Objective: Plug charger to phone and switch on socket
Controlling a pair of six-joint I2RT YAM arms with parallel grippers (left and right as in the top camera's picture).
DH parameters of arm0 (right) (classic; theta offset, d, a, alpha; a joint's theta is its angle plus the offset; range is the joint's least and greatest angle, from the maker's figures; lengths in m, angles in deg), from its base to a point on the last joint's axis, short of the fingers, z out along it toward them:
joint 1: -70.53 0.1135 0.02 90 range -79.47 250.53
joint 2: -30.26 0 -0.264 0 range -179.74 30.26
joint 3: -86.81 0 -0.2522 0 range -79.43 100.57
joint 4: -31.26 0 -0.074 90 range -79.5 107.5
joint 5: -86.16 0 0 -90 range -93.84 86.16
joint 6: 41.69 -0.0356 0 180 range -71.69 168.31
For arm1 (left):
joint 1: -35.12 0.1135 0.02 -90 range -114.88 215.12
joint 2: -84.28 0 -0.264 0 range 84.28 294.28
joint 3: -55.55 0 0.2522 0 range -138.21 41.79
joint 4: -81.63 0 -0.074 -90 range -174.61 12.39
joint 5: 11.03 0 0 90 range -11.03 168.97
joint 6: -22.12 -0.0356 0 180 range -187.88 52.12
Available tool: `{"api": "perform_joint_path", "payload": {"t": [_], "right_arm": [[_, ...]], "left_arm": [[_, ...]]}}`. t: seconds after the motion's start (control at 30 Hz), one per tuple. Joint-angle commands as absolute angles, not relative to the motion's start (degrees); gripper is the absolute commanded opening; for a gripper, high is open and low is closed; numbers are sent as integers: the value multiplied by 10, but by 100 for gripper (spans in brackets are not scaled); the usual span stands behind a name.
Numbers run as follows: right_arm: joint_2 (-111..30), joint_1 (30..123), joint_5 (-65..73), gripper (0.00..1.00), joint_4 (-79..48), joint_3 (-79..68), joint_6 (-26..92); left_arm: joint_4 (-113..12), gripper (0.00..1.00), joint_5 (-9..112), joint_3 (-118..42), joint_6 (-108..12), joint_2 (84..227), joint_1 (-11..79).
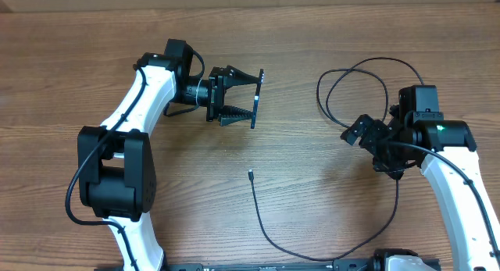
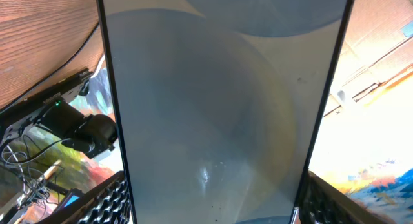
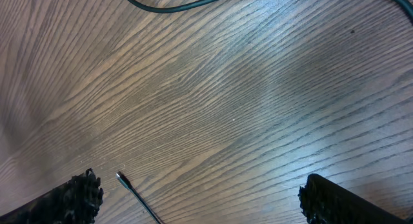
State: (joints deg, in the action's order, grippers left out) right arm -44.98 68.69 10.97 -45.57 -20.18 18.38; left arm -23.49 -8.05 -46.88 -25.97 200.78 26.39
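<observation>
My left gripper [image 1: 251,99] is shut on the phone [image 1: 257,99], held up off the table and seen edge-on from above as a thin dark slab. In the left wrist view the phone [image 2: 219,101] fills the space between the two fingers [image 2: 106,201] with its grey, reflective face. The charger [image 1: 262,216] lies on the wood as a thin black cable, with its connector [image 1: 250,175] free in the middle and loops [image 1: 351,83] at the back right. My right gripper [image 1: 369,144] is open and empty above the table. Its wrist view shows the connector [image 3: 120,178] near the left finger [image 3: 77,198]. The socket is out of view.
The charger cable curves along the front [image 1: 344,255] and rises by the right arm [image 1: 457,185]. The left arm's base [image 1: 117,177] stands at the front left. Past the phone, the left wrist view shows a black device [image 2: 71,124] with cables beyond the table's edge.
</observation>
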Motion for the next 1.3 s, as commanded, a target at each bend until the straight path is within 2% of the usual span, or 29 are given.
{"api": "perform_joint_path", "payload": {"t": [0.0,0.53,1.27], "right_arm": [[-448,686,113,100,-455,-192,188],[-448,686,113,100,-459,-192,233],[-448,686,113,100,-458,-192,233]], "left_arm": [[-233,70,-116,-484,-254,2008,266],[-233,70,-116,-484,-254,2008,266],[-233,70,-116,-484,-252,2008,266]]}}
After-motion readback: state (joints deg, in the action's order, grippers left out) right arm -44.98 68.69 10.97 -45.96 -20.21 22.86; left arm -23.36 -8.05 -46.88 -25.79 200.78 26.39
